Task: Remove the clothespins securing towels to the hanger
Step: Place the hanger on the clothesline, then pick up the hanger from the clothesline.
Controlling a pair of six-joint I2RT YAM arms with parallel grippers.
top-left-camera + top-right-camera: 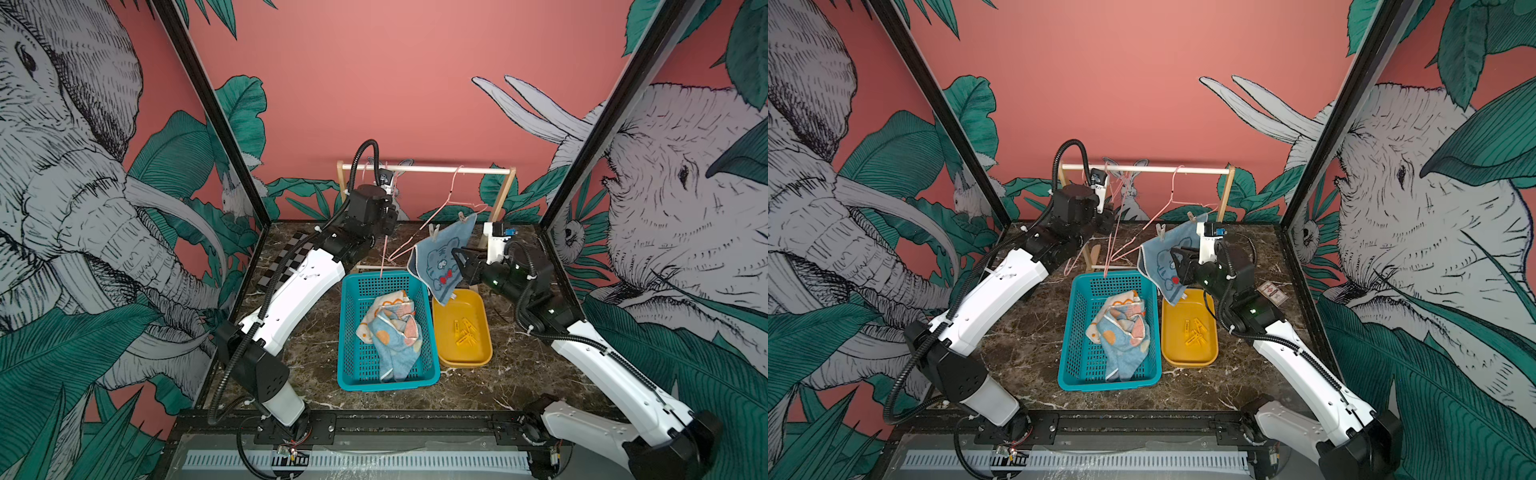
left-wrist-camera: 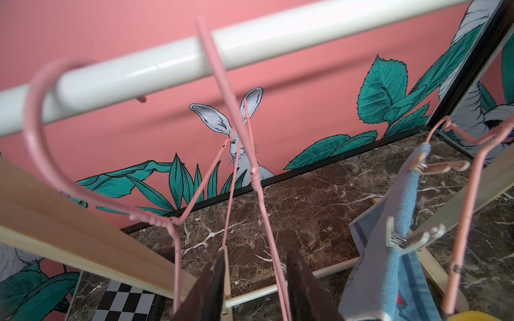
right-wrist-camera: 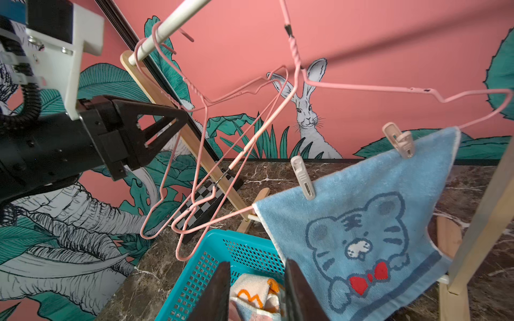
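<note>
Right wrist view: right tool [image 3: 257, 264] has its dark fingers standing apart with nothing clamped between them, near the lower edge of a light blue towel [image 3: 361, 222]; this towel bears a printed tiger face in darker blue, a red bow tie, a white hem and a dark stripe along its bottom; two pale tan clothespins [image 3: 303, 178] pin its top edge to one wire of a tilted pink wire hanger [image 3: 361, 89], so the cloth hangs slanted; left tool [image 2: 256, 253] is likewise apart, with wires of one bare pink hanger [image 2: 255, 179] passing through the gap; the hangers hook over a white rail [image 2: 250, 41]; in both top views a teal basket [image 1: 349, 299] on the marble counter [image 1: 519, 374] holds crumpled towels [image 1: 392, 328], white with orange and blue with spots; just beside it a yellow tray [image 1: 469, 307] holds loose yellow clothespins [image 1: 465, 332]; a small card [image 1: 1273, 293] lies on the counter, its print too small to read.
</note>
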